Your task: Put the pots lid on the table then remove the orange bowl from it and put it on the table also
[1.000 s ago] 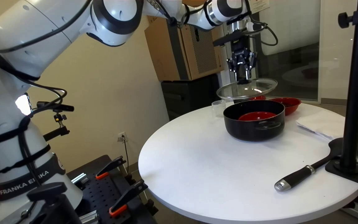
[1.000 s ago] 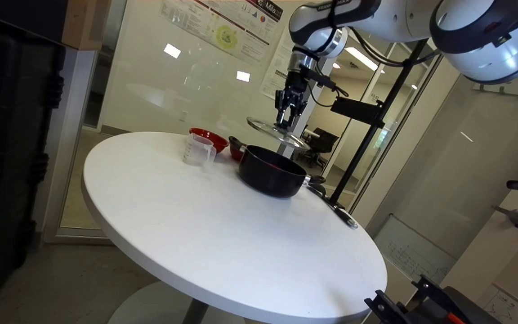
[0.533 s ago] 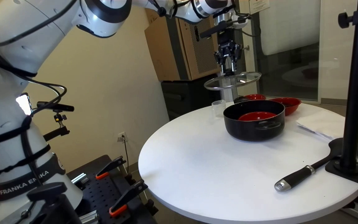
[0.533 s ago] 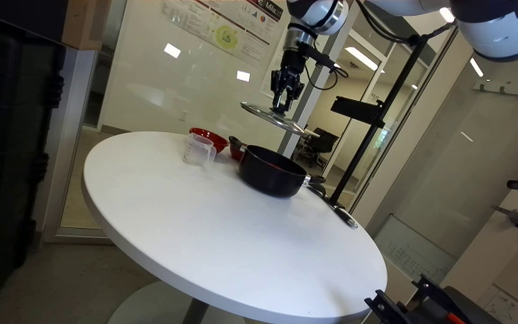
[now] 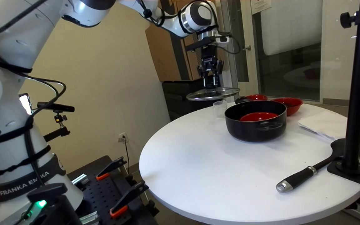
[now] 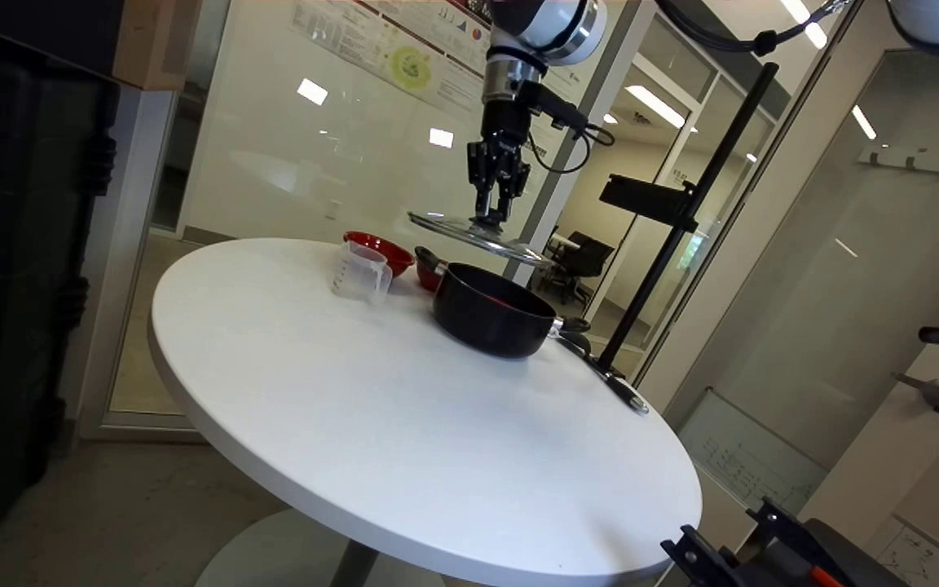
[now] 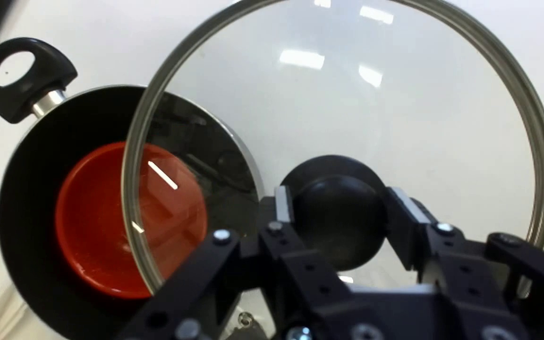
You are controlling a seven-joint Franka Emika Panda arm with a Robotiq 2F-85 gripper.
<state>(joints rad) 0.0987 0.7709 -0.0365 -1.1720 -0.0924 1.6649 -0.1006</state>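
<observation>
My gripper (image 7: 338, 208) is shut on the black knob of the glass lid (image 7: 423, 94), one pad on each side of it. The lid (image 5: 198, 94) hangs in the air, nearly level in an exterior view, and beside the pot rather than squarely over it. Below it stands the uncovered black pot (image 5: 255, 132) on the white table (image 5: 205, 175). Inside the pot sits the orange bowl (image 7: 92, 222), its right part seen through the lid's glass in the wrist view. Only a red sliver of that bowl (image 6: 498, 302) shows over the pot's rim in an exterior view.
A clear measuring cup (image 6: 359, 273) stands near the pot, below the lid's height. Behind the pot are a red dish (image 5: 289, 105) and a smaller red vessel (image 5: 257, 97). A white cloth (image 5: 336, 125), a black utensil (image 5: 305, 175) and a stand's pole (image 5: 355, 93) occupy the table's side.
The gripper has carried the lid leftward in both exterior views, away from the pot. It rose first, then came down again over the last half second. Pot and bowl have stayed put.
</observation>
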